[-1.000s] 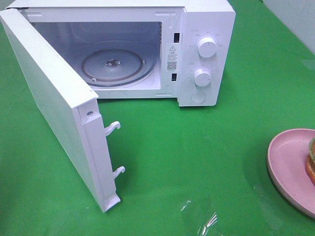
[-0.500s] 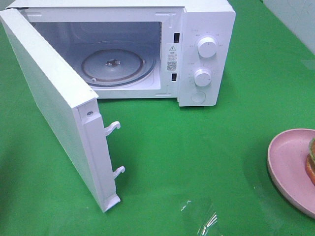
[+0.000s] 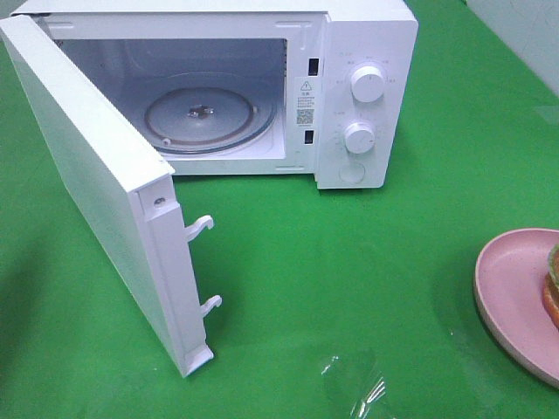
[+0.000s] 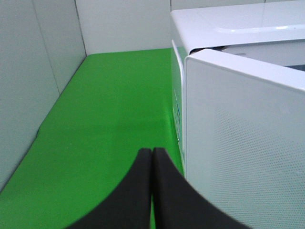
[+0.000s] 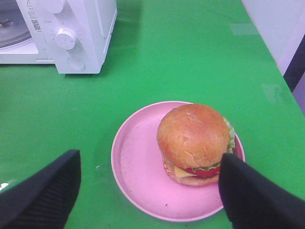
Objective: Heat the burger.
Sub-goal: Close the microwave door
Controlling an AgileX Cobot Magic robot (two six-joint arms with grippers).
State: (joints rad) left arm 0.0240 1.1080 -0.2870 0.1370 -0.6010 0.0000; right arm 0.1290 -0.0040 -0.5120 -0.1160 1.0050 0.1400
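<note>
Two black grippers show only in their own wrist views; the left gripper [image 4: 151, 157] has its fingers pressed flat together with nothing between them, beside the outer face of the white perforated microwave door [image 4: 248, 143]; the right gripper [image 5: 148, 183] stands spread wide, gripping nothing, its fingers [image 5: 45, 191] either side of the round pink speckled plate [image 5: 138, 167]. On that plate sits the small round burger with glossy brown bun and green lettuce edge [image 5: 194, 138], off-centre toward one rim, resting on the green table cover [image 3: 367, 262] well apart from the white microwave oven [image 3: 367, 52], whose door swings wide open, showing the round glass turntable [image 3: 203, 115].
</note>
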